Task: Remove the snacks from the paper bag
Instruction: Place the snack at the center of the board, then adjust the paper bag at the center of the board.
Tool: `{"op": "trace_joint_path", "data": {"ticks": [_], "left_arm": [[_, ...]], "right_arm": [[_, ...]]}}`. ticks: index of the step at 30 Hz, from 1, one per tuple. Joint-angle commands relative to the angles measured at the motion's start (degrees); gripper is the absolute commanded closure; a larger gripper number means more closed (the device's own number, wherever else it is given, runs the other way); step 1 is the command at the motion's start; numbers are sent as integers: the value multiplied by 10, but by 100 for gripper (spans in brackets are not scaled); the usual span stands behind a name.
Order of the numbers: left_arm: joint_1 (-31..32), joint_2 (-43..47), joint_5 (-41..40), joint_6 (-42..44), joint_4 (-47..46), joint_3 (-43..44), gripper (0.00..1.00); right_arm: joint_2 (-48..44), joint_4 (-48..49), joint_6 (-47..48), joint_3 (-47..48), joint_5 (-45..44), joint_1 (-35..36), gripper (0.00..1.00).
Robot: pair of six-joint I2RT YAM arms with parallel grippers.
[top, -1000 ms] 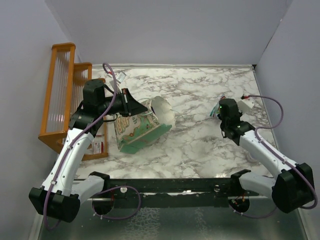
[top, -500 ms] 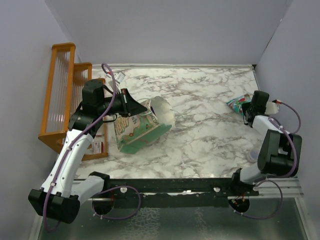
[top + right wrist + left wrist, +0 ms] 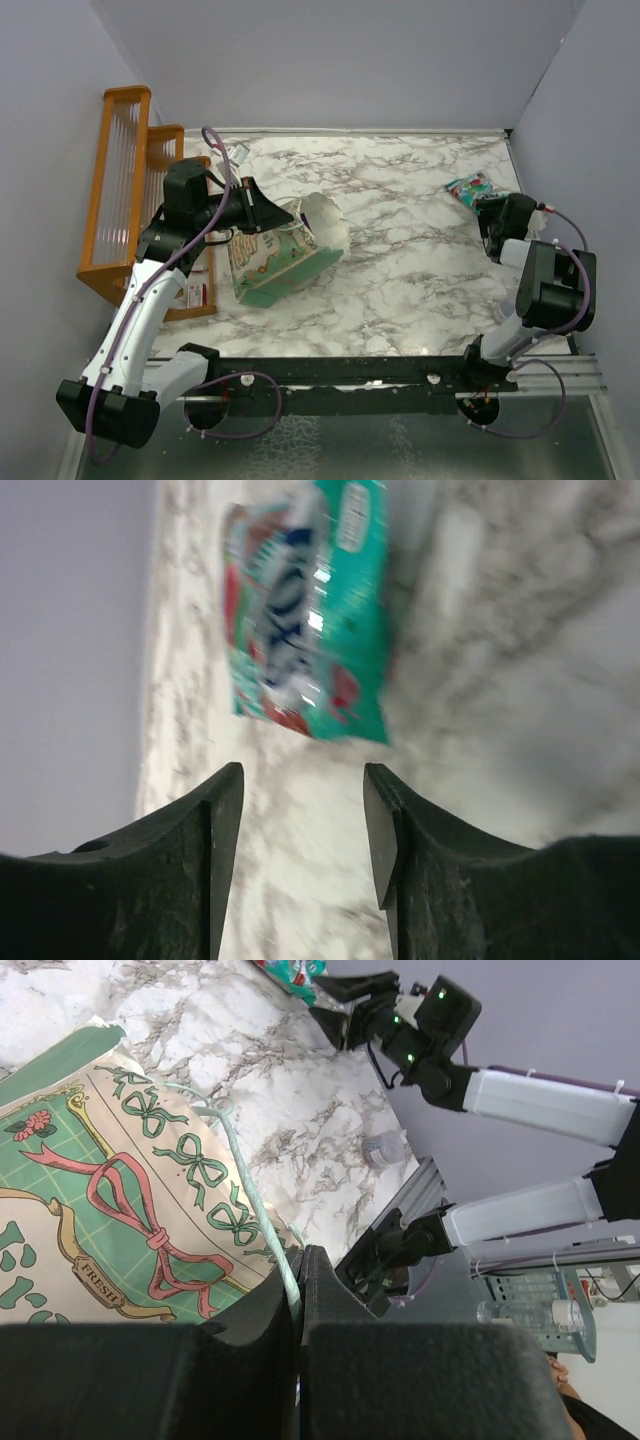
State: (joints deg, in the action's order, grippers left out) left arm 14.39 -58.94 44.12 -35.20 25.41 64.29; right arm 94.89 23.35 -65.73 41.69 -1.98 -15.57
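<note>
Now we see the left gripper (image 3: 300, 1260) pressed shut on a thin string handle (image 3: 243, 1175) of the paper bag (image 3: 275, 255), the cord running out from between its fingers. The bag lies tipped on its side on the marble bench (image 3: 400, 280), directly ahead of that gripper and just under its tips. Its printed bow panel faces up, and its white-lined mouth opens away from the gripper, toward the middle of the bench (we can see only part of the inside, from the top view). Behind the left gripper and to its outer side stands an orange wooden rack (image 3: 125, 190). A small red-and-white box (image 3: 196, 293) lies under the arm at the rack's foot.

The right gripper (image 3: 300, 820) is well apart from the bag, at the far right of the bench, with its two fingers spread and nothing between them. A teal snack packet (image 3: 310, 610) lies flat on the marble just beyond its fingertips, clear of both fingers. From the left wrist view, a small translucent disc (image 3: 383, 1147) sits on the bench on the near side of the right gripper.
</note>
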Motion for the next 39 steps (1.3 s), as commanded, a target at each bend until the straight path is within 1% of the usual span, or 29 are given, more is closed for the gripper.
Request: {"op": "trace_joint_path", "data": {"ticks": [1,3,5,7,9,11,13,14,16,18,20,23,25,27,29,33,34,35,38,39], "left_arm": [[3,19,-8,-5,3,5,100],[4,20,-8,-6,3,3,100],[4,21,-11,-7,3,2,100],[3,20,-12,-9,-3,0,100],[3,19,-15,-9,-3,1,100],[3,19,-20,-8,0,3,100],[3,19,-27,-3,10,6,100],[4,20,-31,-1,15,8,100],[4,21,-39,7,27,11,100],[3,23,-48,15,42,15,100],[4,27,-68,18,57,17,100],[3,33,-91,18,76,16,100],[3,35,-101,18,89,18,100],[3,38,-110,19,96,19,100],[3,40,-115,19,100,19,100],[3,41,-119,19,103,26,100],[3,41,-121,19,105,30,100],[3,41,-123,19,109,33,100],[3,39,-126,20,112,44,100],[3,37,-125,19,112,49,100]], "right_arm": [[-89,13,36,-75,15,-11,47],[-134,-31,78,-77,24,-11,45],[-168,-55,124,-74,65,-11,44],[-189,-52,170,-71,160,-11,42],[-193,-28,200,-68,284,-5,42],[-186,-15,215,-58,380,21,42],[-171,-27,249,-34,436,73,38],[-160,-39,274,-18,457,111,35],[-134,-79,327,21,488,173,28],[-104,-97,365,48,515,226,22],[-73,-116,398,77,528,260,18],[-53,-153,452,116,514,293,12],[-29,-182,482,147,516,308,12],[-6,-188,492,164,524,315,12],[18,-194,493,179,537,320,16],[57,-231,495,217,532,342,29],[64,-228,483,221,539,344,35],[67,-218,472,219,544,345,43],[61,-196,446,201,536,345,63],[57,-190,438,194,532,346,73]]}}
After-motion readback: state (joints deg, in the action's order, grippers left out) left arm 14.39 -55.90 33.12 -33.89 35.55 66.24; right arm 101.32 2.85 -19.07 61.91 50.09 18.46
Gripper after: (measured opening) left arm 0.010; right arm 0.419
